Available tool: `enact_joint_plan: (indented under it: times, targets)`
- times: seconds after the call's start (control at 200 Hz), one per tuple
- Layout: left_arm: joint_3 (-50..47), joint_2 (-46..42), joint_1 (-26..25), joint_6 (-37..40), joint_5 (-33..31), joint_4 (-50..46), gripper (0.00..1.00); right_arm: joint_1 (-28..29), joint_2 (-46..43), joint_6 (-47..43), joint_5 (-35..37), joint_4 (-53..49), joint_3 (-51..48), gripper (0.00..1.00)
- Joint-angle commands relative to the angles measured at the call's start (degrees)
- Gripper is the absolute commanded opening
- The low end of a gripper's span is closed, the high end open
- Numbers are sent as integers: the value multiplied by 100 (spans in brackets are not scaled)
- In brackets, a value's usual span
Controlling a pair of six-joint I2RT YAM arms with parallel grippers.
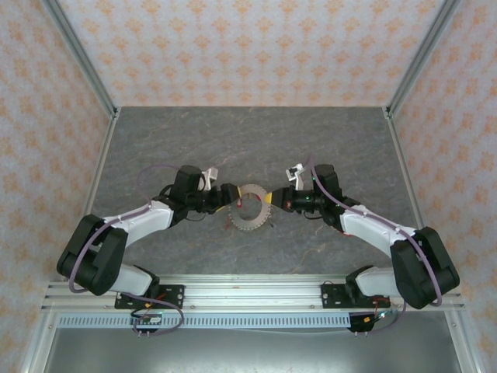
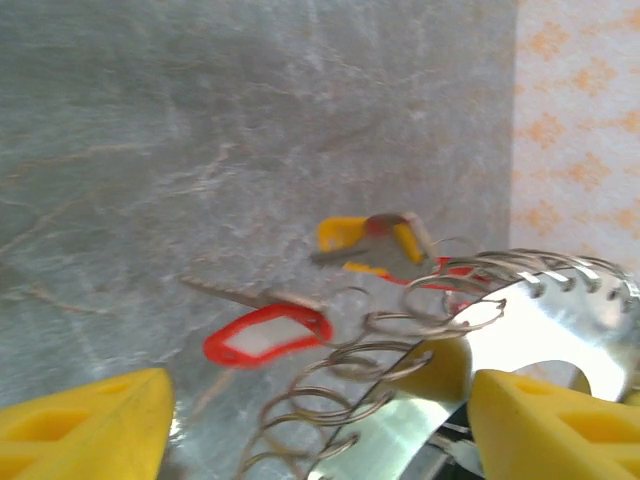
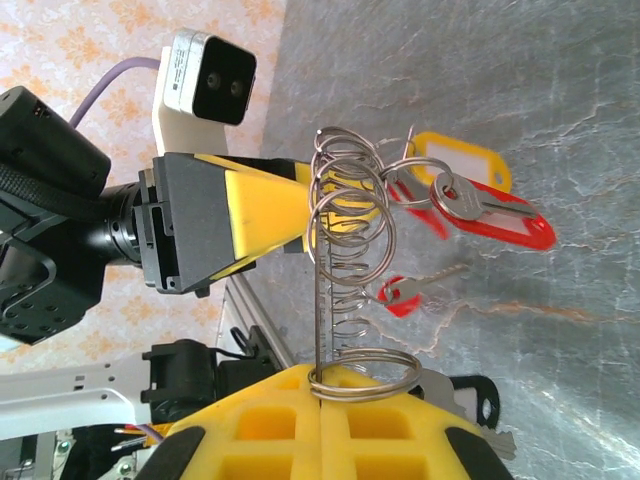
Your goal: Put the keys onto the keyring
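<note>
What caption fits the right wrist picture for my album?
The right claw pinches the coiled wire keyring, with red- and yellow-tagged keys close by.

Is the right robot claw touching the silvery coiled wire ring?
Touching. In the right wrist view, the bottom loop of the silvery coiled wire keyring sits pinched at the seam between the closed yellow fingers of the right gripper.

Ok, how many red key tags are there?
3. One red tag lies beside the yellow tag, under a key; another is right next to it; the third red tag sits apart from them, beside the keyring coil. More may be hidden behind the coil.
</note>
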Motion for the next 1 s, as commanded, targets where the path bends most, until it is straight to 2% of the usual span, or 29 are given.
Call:
enact_joint_plan:
  times: [0.0, 0.16, 0.255, 0.305, 0.375, 0.48, 0.646, 0.826, 0.996]
  targets:
    - [154, 56, 120, 1, 632, 563, 69, -34, -152, 47, -390, 558, 269, 0]
    - [220, 46, 182, 126, 820, 416, 63, -42, -107, -13, -515, 561, 410, 0]
    - [246, 51, 183, 83, 1004, 531, 55, -38, -68, -19, -583, 591, 486, 0]
    - [219, -9, 192, 5, 1044, 659, 47, -49, -42, -46, -589, 572, 521, 0]
    - [189, -123, 196, -50, 1127, 811, 43, -69, 10, -121, -617, 496, 591, 0]
    - [215, -275, 201, -32, 1180, 768, 29, -115, 94, -158, -587, 461, 670, 0]
    - [267, -488, 209, -22, 1223, 691, 31, -190, 314, -299, -472, 293, 803, 0]
    - [364, -672, 209, -9, 1262, 574, 41, -198, 566, -435, -428, 284, 928, 0]
    - [383, -865, 209, -96, 1229, 600, 40, -238, 791, -438, -543, 549, 1018, 0]
